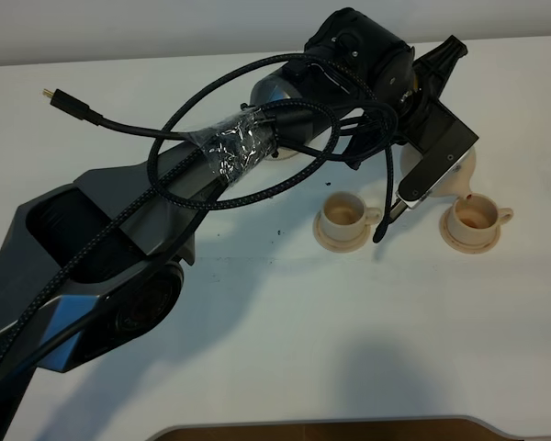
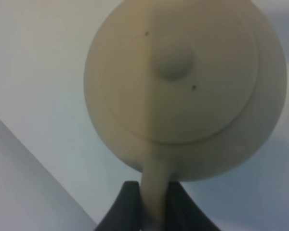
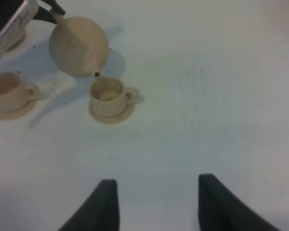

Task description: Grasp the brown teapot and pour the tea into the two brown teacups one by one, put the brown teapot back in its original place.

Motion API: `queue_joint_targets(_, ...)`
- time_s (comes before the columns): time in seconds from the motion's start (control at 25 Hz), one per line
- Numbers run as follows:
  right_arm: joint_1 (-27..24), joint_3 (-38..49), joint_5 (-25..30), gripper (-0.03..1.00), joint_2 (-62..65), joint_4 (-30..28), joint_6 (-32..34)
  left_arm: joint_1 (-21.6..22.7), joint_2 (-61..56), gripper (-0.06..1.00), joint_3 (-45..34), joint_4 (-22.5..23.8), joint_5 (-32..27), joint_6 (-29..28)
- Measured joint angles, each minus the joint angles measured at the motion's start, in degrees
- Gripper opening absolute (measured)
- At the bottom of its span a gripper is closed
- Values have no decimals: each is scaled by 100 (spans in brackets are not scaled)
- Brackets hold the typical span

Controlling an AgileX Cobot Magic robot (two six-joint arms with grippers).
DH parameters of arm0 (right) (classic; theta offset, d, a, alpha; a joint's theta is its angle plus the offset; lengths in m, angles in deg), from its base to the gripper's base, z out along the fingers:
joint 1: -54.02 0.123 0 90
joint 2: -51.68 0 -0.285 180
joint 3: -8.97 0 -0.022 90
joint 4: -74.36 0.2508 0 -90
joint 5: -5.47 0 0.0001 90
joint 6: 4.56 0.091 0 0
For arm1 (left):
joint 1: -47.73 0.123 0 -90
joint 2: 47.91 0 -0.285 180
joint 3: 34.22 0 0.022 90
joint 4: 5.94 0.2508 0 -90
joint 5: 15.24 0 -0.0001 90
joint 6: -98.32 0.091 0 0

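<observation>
The brown teapot [image 2: 183, 82] hangs in the air, its loop handle [image 2: 154, 178] clamped in my left gripper [image 2: 154, 204], which is shut on it. In the right wrist view the teapot [image 3: 79, 45] tilts with its spout just above the rim of one brown teacup [image 3: 108, 96]. The other teacup [image 3: 7, 94] stands on its saucer further along. From above, the arm hides most of the teapot [image 1: 466, 173], which sits beside the right teacup [image 1: 475, 220]; the left teacup [image 1: 342, 219] stands apart. The teapot's saucer [image 3: 12, 42] is half hidden. My right gripper [image 3: 159, 207] is open and holds nothing.
My left arm [image 1: 119, 230] stretches across the white table from lower left, wrapped in black cables with a loose plug [image 1: 53, 93]. The table's front edge [image 1: 321, 428] runs along the bottom.
</observation>
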Motion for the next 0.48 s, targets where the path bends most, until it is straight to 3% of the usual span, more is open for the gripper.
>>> queue_joint_targets(0.48, 0, 0, 0, 40, 0, 0, 0, -79, 0, 11, 0, 89, 130, 278)
